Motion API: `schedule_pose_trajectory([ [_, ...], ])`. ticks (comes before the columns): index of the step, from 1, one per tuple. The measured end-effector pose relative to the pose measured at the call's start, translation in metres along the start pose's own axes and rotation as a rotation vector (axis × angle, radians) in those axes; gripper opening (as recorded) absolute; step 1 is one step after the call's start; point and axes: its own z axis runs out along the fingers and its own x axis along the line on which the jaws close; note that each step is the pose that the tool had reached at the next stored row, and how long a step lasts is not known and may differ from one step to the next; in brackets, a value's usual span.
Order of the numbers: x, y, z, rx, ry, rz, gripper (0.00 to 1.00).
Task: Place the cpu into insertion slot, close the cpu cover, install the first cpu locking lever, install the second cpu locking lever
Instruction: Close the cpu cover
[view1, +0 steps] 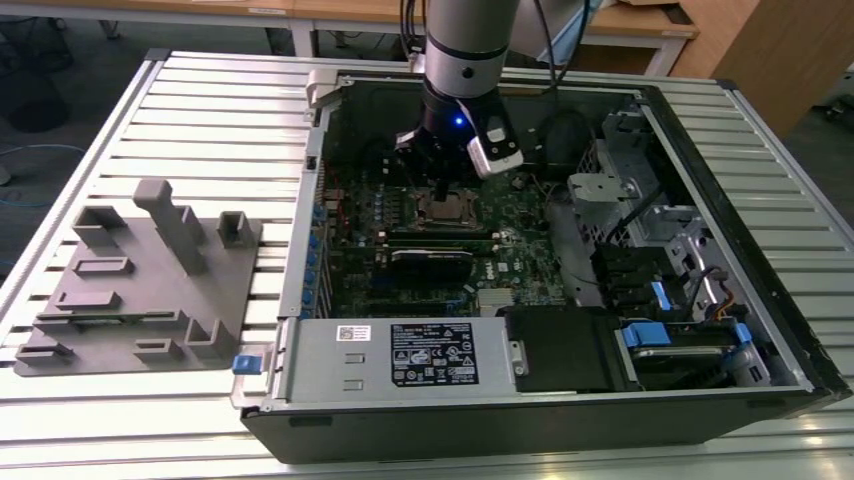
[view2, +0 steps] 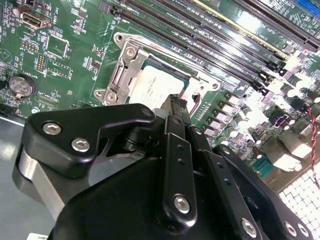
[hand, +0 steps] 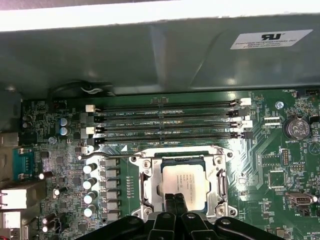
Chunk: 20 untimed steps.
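Black two-finger gripper (hand: 175, 199) hung low over the small square silver-rimmed insertion slot (view1: 441, 208) on the green circuit board (hand: 270, 150). Its fingers (hand: 170, 202) were pressed together with nothing between them. The flat square silver-grey cpu (hand: 186, 184) sat in the slot, and the thin silvery windowed cpu cover (hand: 145, 177) looked flat around it. The tips were at the chip's edge. Risks: an off-centre downward push could load the chip unevenly and bend contacts. A sideways slip off the thin wire lever (hand: 115, 155) could scrape the board or knock the long black memory slots (hand: 165, 120) beside it.

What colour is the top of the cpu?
Dull silver-grey cpu, clearest in the first wrist view.
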Motion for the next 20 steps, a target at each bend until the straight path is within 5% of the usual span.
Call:
schedule_pose_trajectory([
  [9, 0.0000, 0.0000, 0.0004, 0.0000, -0.0018, -0.047, 0.11],
  [15, 0.0010, -0.0002, 0.0029, -0.0010, -0.0303, -0.076, 0.11],
  [20, 0.0025, -0.0007, 0.0062, -0.0014, -0.0347, -0.088, 0.11],
])
